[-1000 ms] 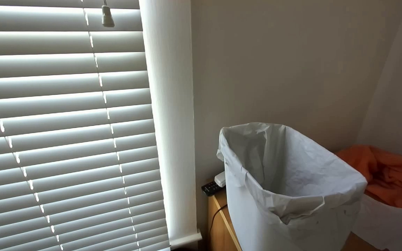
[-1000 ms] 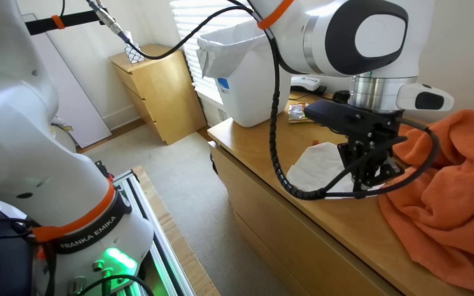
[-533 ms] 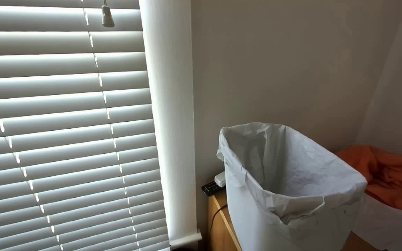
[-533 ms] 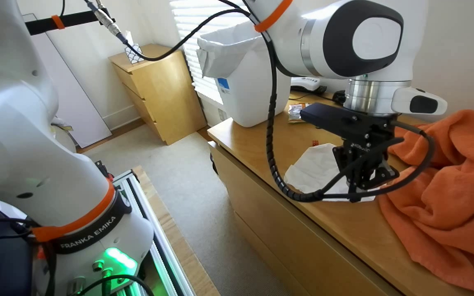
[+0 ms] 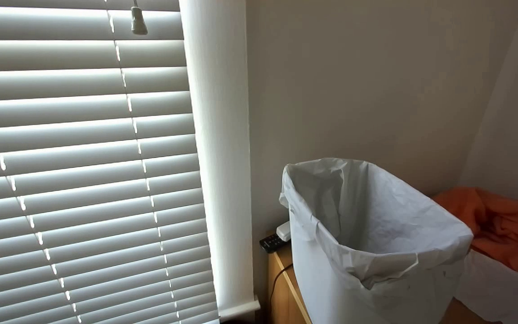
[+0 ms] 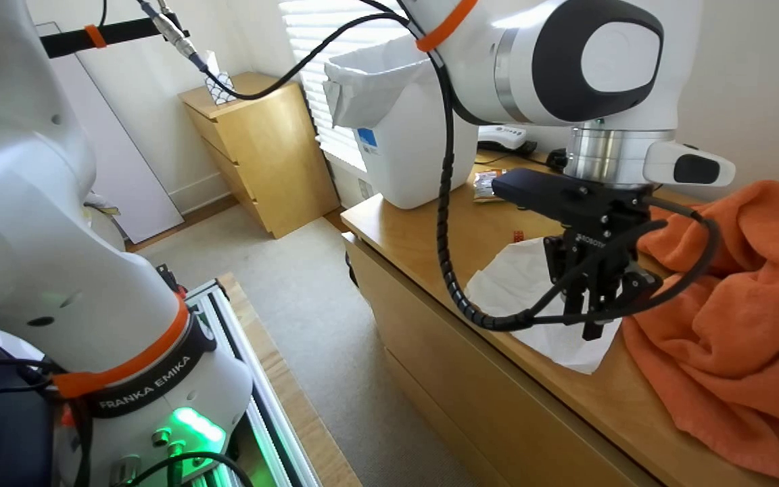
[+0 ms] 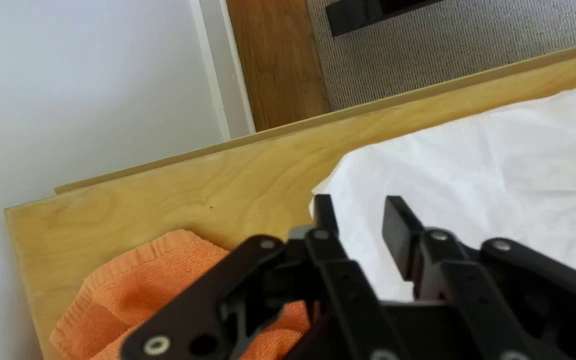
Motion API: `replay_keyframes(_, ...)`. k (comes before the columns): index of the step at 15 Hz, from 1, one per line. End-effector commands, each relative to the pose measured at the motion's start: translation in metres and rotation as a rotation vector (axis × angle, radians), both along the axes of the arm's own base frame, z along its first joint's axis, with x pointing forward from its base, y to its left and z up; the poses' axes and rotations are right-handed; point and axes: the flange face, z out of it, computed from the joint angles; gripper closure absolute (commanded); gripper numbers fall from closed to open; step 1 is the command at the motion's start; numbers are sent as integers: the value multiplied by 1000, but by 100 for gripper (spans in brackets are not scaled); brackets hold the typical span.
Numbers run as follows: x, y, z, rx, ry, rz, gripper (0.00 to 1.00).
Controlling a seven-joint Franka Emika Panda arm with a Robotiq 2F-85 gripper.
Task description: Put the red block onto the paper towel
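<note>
The red block is small and lies on the wooden dresser top, just beyond the far edge of the paper towel. It does not show in the wrist view. The white paper towel lies wrinkled on the dresser, one corner toward the front edge; it also shows in the wrist view and in an exterior view. My gripper is above the towel's near right part, away from the block. In the wrist view the fingers stand apart with nothing between them.
An orange cloth is heaped right of the gripper. A tall white lined bin stands at the dresser's far end, with a snack packet and a white device near it. The dresser's front edge runs close by.
The gripper has shifted slightly left and its fingers have opened. The towel, earlier raised at the fingers, has been let go; its near corner now extends toward the front edge. The block has not moved.
</note>
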Motion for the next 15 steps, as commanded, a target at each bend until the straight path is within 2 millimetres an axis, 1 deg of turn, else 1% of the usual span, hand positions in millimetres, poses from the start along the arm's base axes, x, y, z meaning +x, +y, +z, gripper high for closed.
replay_keyframes(1, -4, 5, 16, -5, -23, -7, 35)
replay_keyframes(3, 1, 9, 27, 4, -62, -10, 22)
replay_keyframes(4, 5, 15, 34, 22, -86, -26, 13)
replay_keyframes(6, 14, 32, 43, 61, -124, -53, 1)
replay_keyframes(8, 26, 55, 51, 117, -154, -91, 0)
replay_keyframes(10, 40, 77, 54, 161, -179, -120, 0)
replay_keyframes(15, 67, 124, 44, 210, -189, -109, 1)
